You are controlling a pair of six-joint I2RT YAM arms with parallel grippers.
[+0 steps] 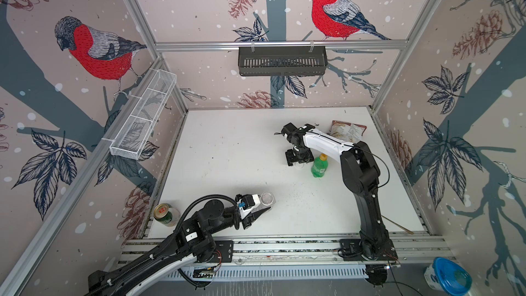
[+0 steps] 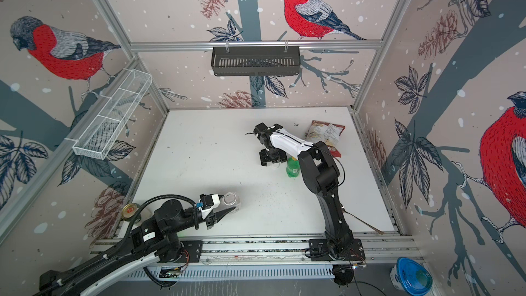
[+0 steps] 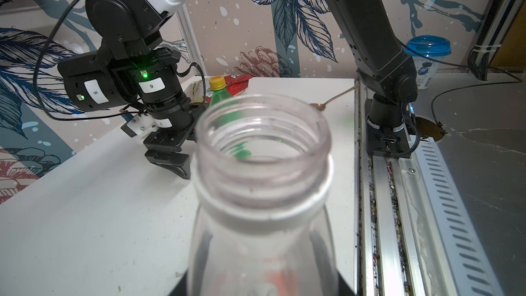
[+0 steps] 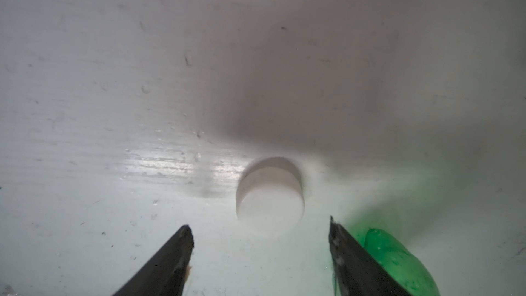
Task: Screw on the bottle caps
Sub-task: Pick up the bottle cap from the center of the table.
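Observation:
My left gripper [image 1: 263, 209] is shut on the clear bottle [image 1: 267, 199], which is held uncapped in the air over the table's front, left of the middle; its open threaded mouth [image 3: 263, 138] fills the left wrist view. My right gripper [image 1: 297, 160] points down at the table, open, just over the white cap [image 4: 270, 195]. The cap lies flat, a little ahead of the two dark fingertips [image 4: 185, 237] and touching neither. Close beside that gripper stands the green bottle [image 1: 319, 168], with the orange-yellow cap [image 1: 323, 156] on its neck.
A green-and-gold can [image 1: 164, 214] stands at the front left corner. A snack packet [image 1: 348, 132] lies at the back right, behind the right arm. A spoon [image 1: 397, 224] lies at the front right edge. A blue-lidded tub [image 1: 448, 277] sits outside the frame rail.

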